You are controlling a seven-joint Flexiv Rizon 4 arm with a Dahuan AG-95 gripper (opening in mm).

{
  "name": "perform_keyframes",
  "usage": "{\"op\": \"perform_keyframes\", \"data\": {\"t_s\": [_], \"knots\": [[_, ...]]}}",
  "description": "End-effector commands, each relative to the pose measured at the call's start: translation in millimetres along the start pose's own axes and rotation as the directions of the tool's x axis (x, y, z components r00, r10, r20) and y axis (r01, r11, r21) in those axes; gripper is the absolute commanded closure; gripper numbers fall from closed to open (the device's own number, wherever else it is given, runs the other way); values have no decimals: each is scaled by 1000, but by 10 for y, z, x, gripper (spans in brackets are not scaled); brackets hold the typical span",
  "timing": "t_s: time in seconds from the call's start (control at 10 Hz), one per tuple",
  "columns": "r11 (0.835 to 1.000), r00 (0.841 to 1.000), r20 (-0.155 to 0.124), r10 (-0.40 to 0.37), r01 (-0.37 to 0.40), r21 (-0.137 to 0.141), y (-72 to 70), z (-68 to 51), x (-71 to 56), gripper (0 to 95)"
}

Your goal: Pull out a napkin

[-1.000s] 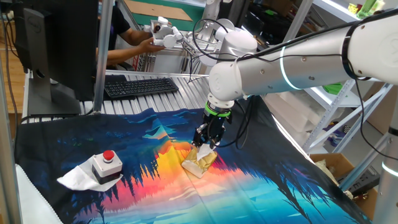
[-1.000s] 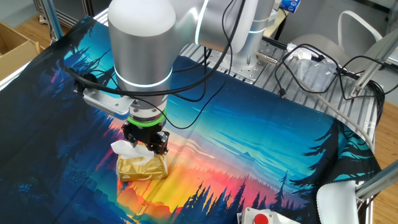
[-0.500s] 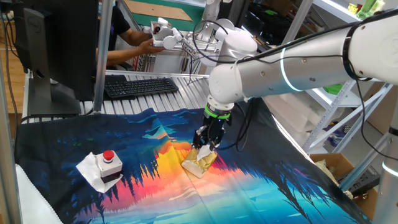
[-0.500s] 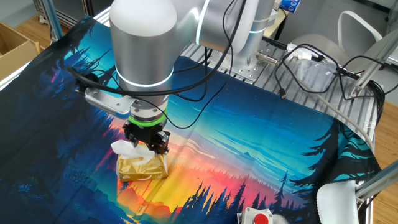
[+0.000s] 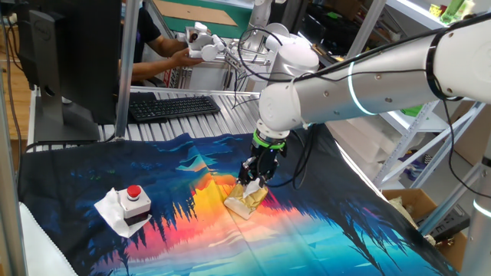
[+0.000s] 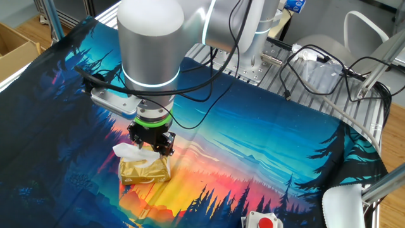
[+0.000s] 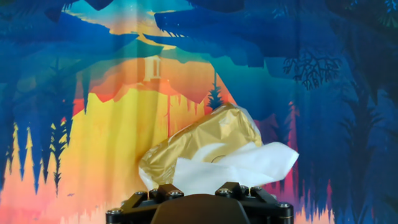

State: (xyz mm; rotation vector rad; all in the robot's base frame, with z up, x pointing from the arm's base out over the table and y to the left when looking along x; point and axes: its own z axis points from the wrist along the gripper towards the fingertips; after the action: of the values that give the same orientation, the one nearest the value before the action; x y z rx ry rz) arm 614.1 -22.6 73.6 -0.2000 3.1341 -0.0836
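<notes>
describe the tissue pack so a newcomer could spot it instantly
Start from the sunset-and-forest printed cloth covering the table, and find its orange-yellow centre. There, right under the arm's gripper, lies the tissue pack: a shiny gold soft packet with a white napkin poking out. The other white tissue sits apart, under a grey box with a red button.

A gold tissue pack (image 7: 205, 140) with white napkin (image 7: 233, 167) on a blue-orange forest-print cloth (image 7: 93, 124).
</notes>
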Motion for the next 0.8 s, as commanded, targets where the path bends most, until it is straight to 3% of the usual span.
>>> {"op": "perform_keyframes", "data": {"t_s": [0.1, 0.3, 0.8], "knots": [[1000, 1000, 14, 4, -4, -2, -6, -11, 22, 950], [1000, 999, 34, 6, -6, -2, -9, -13, 19, 950], [1000, 999, 36, 12, -12, -3, -15, -19, 12, 950]]}}
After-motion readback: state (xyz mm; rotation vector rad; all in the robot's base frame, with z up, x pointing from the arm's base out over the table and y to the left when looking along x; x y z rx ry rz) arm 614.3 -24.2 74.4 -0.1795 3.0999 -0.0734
